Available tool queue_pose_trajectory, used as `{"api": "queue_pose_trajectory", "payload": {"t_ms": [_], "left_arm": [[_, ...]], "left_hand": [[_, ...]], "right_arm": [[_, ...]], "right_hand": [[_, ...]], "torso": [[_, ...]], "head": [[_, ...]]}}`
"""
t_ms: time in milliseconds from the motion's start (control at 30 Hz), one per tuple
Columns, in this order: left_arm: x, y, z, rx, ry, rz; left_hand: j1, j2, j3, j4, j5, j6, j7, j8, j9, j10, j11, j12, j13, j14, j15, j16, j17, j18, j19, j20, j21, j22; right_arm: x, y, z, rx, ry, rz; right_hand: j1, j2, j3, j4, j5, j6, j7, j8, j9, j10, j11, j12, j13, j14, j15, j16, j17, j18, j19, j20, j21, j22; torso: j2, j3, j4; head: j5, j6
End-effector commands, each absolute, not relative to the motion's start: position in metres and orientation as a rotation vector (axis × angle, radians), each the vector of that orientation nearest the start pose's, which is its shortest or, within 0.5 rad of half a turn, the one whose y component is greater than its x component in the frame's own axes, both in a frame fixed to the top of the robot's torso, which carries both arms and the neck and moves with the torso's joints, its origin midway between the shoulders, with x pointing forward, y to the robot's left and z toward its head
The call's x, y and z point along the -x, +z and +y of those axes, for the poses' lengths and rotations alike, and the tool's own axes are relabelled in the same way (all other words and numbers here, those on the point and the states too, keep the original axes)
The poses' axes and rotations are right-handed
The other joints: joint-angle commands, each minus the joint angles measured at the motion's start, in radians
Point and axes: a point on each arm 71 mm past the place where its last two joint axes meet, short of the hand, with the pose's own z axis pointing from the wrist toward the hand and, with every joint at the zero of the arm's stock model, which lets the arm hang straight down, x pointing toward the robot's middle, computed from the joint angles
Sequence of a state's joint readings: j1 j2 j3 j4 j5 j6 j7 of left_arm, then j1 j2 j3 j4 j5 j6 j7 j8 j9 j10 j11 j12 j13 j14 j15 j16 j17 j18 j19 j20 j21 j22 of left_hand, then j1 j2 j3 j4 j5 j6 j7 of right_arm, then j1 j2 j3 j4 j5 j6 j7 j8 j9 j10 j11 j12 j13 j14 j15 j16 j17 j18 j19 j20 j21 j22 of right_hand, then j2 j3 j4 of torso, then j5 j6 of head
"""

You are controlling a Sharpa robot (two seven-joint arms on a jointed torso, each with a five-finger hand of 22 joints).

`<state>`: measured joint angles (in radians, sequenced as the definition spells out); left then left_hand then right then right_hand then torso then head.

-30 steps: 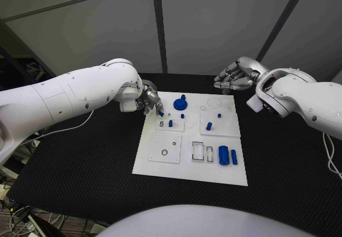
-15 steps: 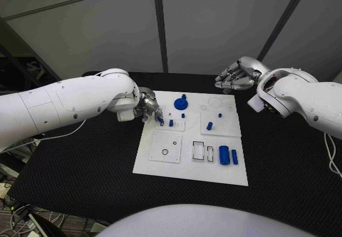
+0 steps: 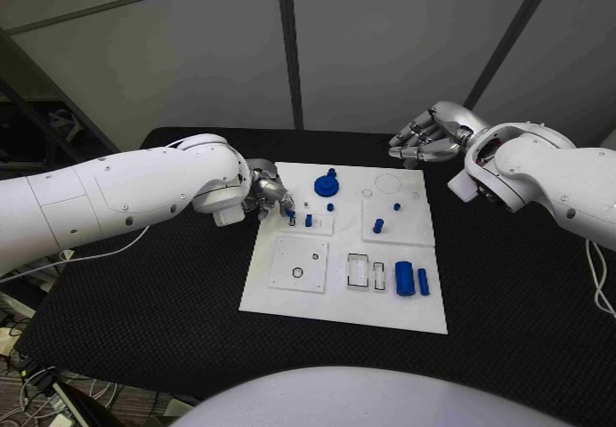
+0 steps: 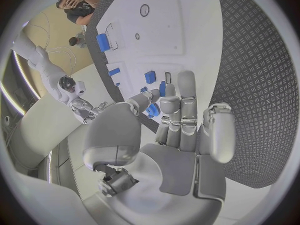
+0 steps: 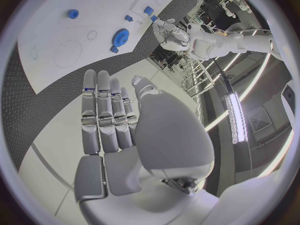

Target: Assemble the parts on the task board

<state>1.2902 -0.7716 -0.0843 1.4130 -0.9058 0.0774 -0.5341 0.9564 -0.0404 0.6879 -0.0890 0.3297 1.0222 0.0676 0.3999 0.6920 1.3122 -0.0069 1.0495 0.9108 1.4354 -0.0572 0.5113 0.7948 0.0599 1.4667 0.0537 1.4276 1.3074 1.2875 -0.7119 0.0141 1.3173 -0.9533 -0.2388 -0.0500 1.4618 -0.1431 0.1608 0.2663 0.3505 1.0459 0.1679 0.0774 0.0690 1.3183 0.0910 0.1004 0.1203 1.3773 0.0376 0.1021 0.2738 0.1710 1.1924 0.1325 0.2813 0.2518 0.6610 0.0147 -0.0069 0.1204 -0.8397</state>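
White, the board point(image 3: 344, 258) lies mid-table, blue parts on it. The left hand point(image 3: 269, 194) is at its far left edge, fingers curled and close together over a small blue peg point(image 3: 308, 220); whether they pinch anything I cannot tell. A blue gear point(image 3: 328, 186) sits just beyond the fingertips. The right hand point(image 3: 426, 135) hangs past the far right corner, fingers loosely extended, empty.
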Motion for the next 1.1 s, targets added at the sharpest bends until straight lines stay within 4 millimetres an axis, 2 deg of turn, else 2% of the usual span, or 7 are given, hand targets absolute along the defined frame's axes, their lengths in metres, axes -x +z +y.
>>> {"api": "queue_pose_trajectory", "payload": {"t_ms": [33,167,333,1100], "left_arm": [[-0.504,-0.206,0.215,0.388,-0.445,2.247],[-0.499,-0.211,0.214,0.383,-0.444,2.245],[-0.494,-0.215,0.212,0.368,-0.441,2.234],[-0.488,-0.215,0.207,0.262,-0.402,2.19]], "left_hand": [[0.002,0.009,0.145,-0.138,0.005,0.001,-0.007,0.008,0.002,0.015,-0.009,0.002,-0.001,0.002,-0.008,0.007,0.001,-0.024,0.024,-0.009,0.004,0.191],[0.0,0.008,0.146,-0.138,0.009,0.001,-0.007,0.009,0.003,0.016,-0.009,0.003,-0.002,0.002,-0.008,0.007,0.001,-0.024,0.024,-0.009,0.005,0.192],[0.0,0.007,0.147,-0.139,0.011,0.002,-0.008,0.011,0.003,0.015,-0.009,0.0,-0.005,0.002,-0.008,0.007,0.001,-0.025,0.025,-0.009,0.006,0.193],[-0.002,0.006,0.149,-0.14,0.014,0.002,-0.008,0.013,0.004,0.015,-0.01,-0.003,-0.01,0.002,-0.009,0.007,0.001,-0.025,0.026,-0.01,0.008,0.194]], "right_arm": [[-0.544,-0.139,-0.196,-0.29,0.892,1.705],[-0.544,-0.139,-0.197,-0.291,0.891,1.705],[-0.543,-0.139,-0.197,-0.291,0.891,1.706],[-0.543,-0.142,-0.197,-0.286,0.893,1.725]], "right_hand": [[-0.01,0.0,-0.001,0.007,0.003,-0.006,0.0,0.004,0.0,-0.006,-0.001,-0.001,0.002,-0.007,-0.002,-0.003,0.001,0.011,0.0,0.008,-0.004,-0.001],[-0.01,0.0,-0.001,0.007,0.003,-0.006,0.0,0.004,0.0,-0.006,-0.001,-0.001,0.002,-0.007,-0.002,-0.003,0.001,0.011,0.0,0.008,-0.004,-0.001],[-0.01,0.0,-0.001,0.007,0.003,-0.006,0.0,0.004,0.0,-0.006,-0.001,-0.001,0.002,-0.007,-0.002,-0.003,0.001,0.011,0.0,0.008,-0.004,-0.001],[-0.009,0.0,-0.001,0.006,0.003,-0.007,0.0,0.004,0.001,-0.006,-0.001,0.0,0.002,-0.007,-0.002,-0.003,0.002,0.011,0.001,0.008,-0.005,-0.002]], "torso": [[-0.001,0.001,0.0],[0.0,-0.0002,0.0003],[-0.001,0.0002,-0.0004],[0.0,-0.0001,-0.0004]], "head": [[-0.001,-0.002],[-0.001,-0.003],[0.001,-0.004],[0.001,-0.005]]}}
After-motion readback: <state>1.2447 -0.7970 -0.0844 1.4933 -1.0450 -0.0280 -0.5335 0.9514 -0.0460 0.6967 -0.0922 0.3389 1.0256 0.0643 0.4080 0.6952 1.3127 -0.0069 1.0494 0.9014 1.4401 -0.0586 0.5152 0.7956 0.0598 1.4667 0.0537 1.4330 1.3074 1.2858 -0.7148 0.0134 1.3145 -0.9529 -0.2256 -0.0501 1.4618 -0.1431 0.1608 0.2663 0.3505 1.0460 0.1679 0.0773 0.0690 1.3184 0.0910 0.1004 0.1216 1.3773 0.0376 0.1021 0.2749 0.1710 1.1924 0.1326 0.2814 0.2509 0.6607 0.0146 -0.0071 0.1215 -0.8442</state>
